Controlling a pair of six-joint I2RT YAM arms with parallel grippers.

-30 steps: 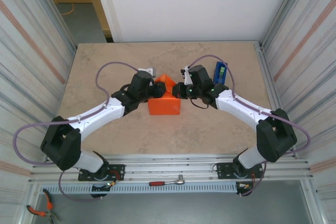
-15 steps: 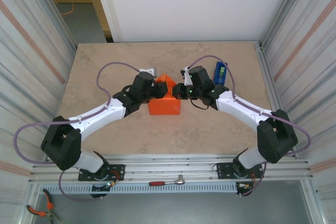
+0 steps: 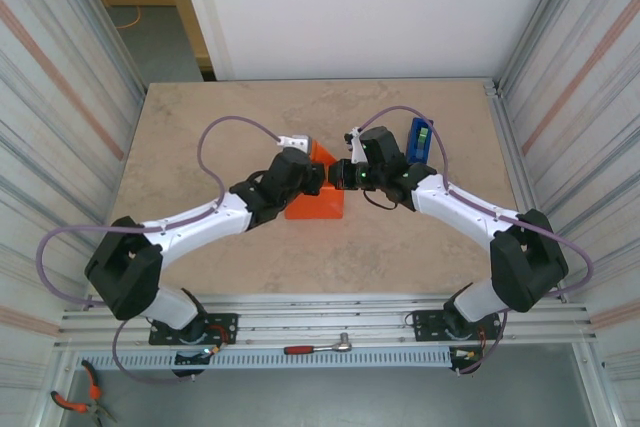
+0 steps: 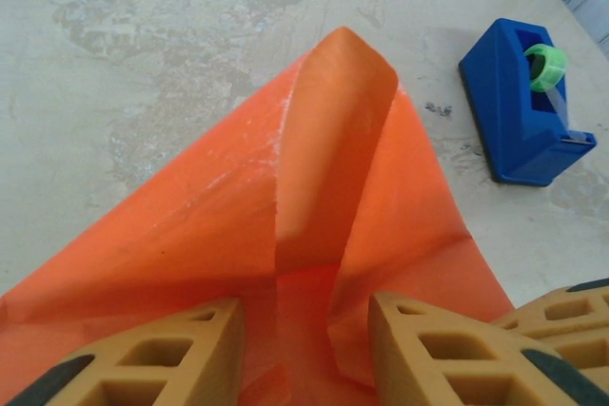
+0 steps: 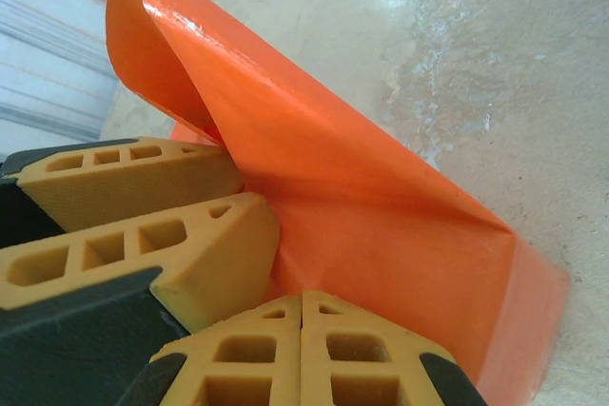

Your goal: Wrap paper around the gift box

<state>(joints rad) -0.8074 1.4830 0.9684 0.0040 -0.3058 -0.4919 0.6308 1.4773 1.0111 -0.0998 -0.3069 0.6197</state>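
Left gripper (image 4: 304, 354): fingers released, standing apart astride an upright flap (image 4: 333, 140) of the paper (image 3: 318, 205), touching neither face that I can see; likely placed to take or press that flap. The paper sits mid-table (image 3: 200, 127), folded into a blocky orange parcel between the two wrists. The gift box is presumably inside, covered. The flap peaks and curls over at its top, so the end fold is judged unfinished. Right gripper (image 5: 302, 354): fingers clenched pad to pad, tips against the parcel's right end, probably steadying it; whether they nip a paper edge, cannot tell. Far right, a blue tape dispenser (image 4: 519, 111) with a green roll waits, apart from the parcel.
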